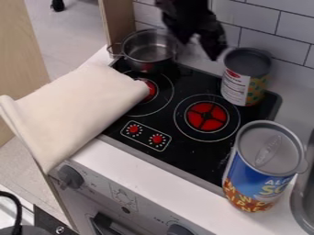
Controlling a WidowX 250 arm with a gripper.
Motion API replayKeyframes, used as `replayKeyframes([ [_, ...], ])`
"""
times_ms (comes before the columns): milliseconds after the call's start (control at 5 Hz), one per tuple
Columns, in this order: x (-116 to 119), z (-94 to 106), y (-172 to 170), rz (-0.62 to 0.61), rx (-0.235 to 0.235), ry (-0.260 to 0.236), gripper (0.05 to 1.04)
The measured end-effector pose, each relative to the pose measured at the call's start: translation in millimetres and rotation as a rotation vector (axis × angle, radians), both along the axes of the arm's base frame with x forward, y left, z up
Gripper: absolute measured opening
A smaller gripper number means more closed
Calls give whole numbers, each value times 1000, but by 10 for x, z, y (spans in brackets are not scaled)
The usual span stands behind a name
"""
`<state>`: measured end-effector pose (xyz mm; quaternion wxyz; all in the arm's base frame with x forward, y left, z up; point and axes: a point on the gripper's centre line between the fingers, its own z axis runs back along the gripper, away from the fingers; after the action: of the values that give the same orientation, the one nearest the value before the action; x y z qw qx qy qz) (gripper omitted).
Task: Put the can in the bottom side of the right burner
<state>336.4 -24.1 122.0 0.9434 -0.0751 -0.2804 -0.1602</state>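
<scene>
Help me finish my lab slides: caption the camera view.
Stovetop scene: pot, dark-topped can, blue can and draped cream cloth, with the tool at top.

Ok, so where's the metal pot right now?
In the camera view, the pot sits at the upper-left corner of the stovetop, beyond the left burner and cloth.

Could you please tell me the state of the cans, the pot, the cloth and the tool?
Small can: upright, sealed or opened I cannot tell.
Large can: upright, top closed.
Pot: upright, uncovered.
Cloth: folded, lying partly over the left burner.
Tool: open, above the work surface.
</scene>
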Motion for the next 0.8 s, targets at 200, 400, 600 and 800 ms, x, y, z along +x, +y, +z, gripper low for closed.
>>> replayKeyframes([
  [200, 67, 55, -197, -15, -24, -54, 1000],
  [400, 130, -22, -393, -5, -1, -100, 1000],
  [600, 186, -99, -566, 0, 13, -97, 1000],
  [800, 276, -88, -717, 19, 11, -141, 1000],
])
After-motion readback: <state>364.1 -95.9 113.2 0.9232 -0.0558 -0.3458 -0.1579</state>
